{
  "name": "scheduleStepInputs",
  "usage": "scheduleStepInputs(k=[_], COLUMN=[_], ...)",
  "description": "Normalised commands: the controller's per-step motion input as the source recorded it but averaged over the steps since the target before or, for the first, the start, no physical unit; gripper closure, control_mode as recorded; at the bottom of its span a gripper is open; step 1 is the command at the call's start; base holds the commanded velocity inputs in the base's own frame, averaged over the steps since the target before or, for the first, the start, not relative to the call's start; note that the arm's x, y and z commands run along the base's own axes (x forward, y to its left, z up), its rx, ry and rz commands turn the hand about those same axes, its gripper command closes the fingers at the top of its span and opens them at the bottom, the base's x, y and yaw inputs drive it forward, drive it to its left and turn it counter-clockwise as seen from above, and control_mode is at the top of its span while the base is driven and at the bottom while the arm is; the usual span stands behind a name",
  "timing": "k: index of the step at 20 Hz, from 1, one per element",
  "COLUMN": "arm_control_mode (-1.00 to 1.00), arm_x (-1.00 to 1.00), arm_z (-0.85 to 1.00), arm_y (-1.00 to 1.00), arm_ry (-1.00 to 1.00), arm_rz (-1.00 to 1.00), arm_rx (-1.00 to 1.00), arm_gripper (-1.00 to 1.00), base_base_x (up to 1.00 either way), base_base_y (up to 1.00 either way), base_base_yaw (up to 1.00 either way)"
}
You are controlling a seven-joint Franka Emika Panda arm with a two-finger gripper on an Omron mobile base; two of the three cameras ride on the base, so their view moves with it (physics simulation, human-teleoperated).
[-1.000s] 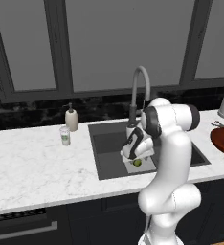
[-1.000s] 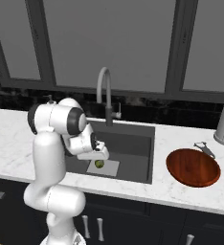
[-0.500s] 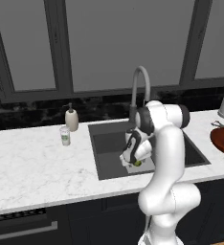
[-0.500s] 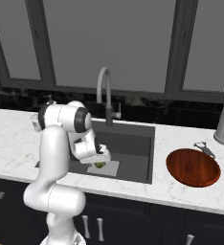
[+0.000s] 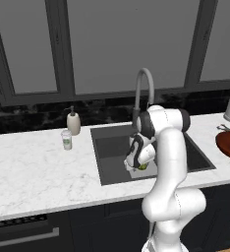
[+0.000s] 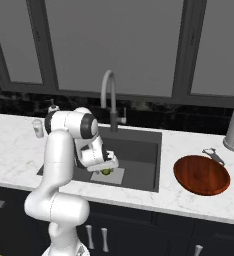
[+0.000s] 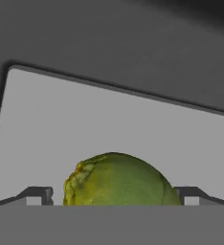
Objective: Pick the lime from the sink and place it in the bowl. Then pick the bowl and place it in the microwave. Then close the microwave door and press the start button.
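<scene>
Lime: the lime (image 7: 115,179) lies on the pale mat (image 7: 109,124) at the bottom of the sink (image 6: 139,155), green with a yellowish, rough patch on one side.
Gripper: the gripper (image 7: 113,195) is down inside the sink, jaws spread wide, one fingertip (image 7: 35,196) on each side of the lime, not closed on it.
Arm: bent over from the counter edge, hand reaching down into the sink near its front wall.
Around the sink: the faucet (image 5: 142,88) stands behind it; the red-brown bowl (image 6: 201,175) sits on the counter (image 5: 33,170) to its right, a peeler (image 6: 212,155) just behind the bowl.
Left of the sink: a soap bottle (image 5: 73,122) and a small cup (image 5: 66,139).
</scene>
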Motion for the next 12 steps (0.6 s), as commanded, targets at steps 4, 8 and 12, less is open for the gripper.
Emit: scheduleStepInputs(k=[4, 8, 12], arm_control_mode=[-1.00, -1.00, -1.00], arm_x=[-0.21, -0.35, -0.32], arm_z=[-0.06, 0.23, 1.00], arm_y=[0.03, 0.03, 0.26], arm_ry=[0.00, -0.11, -0.13], arm_rz=[0.00, 0.00, 0.10], arm_rx=[0.00, 0.00, 0.00], arm_gripper=[1.00, 1.00, 1.00], base_base_x=[0.00, 0.00, 0.00], base_base_y=[0.00, 0.00, 0.00], base_base_yaw=[0.00, 0.00, 0.00])
